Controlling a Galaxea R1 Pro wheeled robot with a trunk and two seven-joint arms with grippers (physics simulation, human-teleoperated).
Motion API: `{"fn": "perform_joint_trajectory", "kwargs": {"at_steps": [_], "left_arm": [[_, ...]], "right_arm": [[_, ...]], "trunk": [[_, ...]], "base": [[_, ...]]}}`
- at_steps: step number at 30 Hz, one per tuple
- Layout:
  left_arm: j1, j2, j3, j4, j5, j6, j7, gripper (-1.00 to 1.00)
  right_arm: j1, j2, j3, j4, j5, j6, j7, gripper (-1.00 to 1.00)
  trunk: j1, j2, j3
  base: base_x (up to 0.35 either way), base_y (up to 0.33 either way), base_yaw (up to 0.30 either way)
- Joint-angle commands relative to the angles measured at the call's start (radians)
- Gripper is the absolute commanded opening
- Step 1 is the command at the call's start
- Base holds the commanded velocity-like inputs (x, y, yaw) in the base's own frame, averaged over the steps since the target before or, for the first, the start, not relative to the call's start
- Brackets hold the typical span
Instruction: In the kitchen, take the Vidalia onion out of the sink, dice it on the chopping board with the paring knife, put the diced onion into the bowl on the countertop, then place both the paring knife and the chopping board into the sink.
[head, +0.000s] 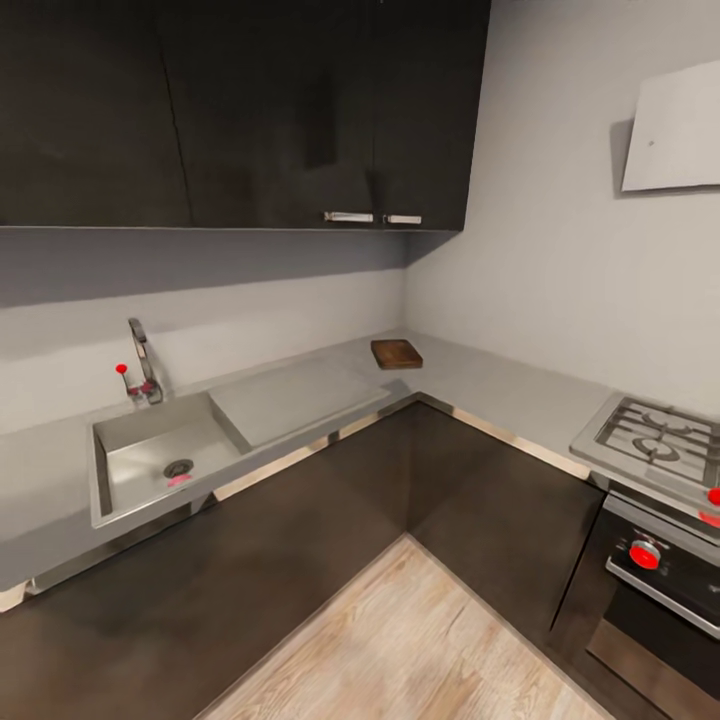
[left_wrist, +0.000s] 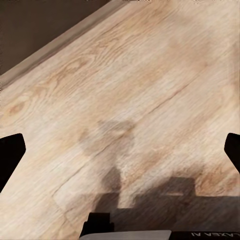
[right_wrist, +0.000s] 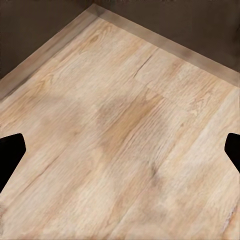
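In the head view the steel sink (head: 125, 440) is set into the grey countertop (head: 490, 385) at the left. A small pale pink Vidalia onion (head: 179, 481) lies beside its dark drain. The brown chopping board (head: 396, 353) rests flat in the far corner of the counter. The paring knife and the bowl are out of view. My left gripper (left_wrist: 120, 155) hangs open over the wooden floor (left_wrist: 150, 75), its dark fingertips (left_wrist: 10, 152) wide apart. My right gripper (right_wrist: 120, 152) is open too, above the floor near the cabinet corner, with nothing between its fingers.
A chrome tap (head: 143, 365) with a red-tipped lever stands behind the basin. At the right are a gas hob (head: 655, 440) and an oven with red knobs (head: 645, 553). Dark base cabinets (head: 330, 520) line both walls, with dark wall cupboards (head: 250, 110) overhead.
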Motion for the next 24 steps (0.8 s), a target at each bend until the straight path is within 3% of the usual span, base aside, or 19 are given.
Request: {"fn": "perform_joint_trajectory", "kwargs": {"at_steps": [1, 24], "left_arm": [[0.000, 0.000, 0.000, -0.001, 0.003, -0.002, 0.000, 1.00], [0.000, 0.000, 0.001, -0.001, 0.003, -0.002, 0.000, 1.00]], "right_arm": [[0.000, 0.000, 0.000, 0.000, -0.004, -0.003, -0.001, 1.00], [0.000, 0.000, 0.000, 0.000, -0.004, -0.003, -0.001, 1.00]], "trunk": [[-0.004, 0.007, 0.002], [-0.092, 0.168, 0.074]], "base": [[0.000, 0.000, 0.000], [0.000, 0.000, 0.000]]}}
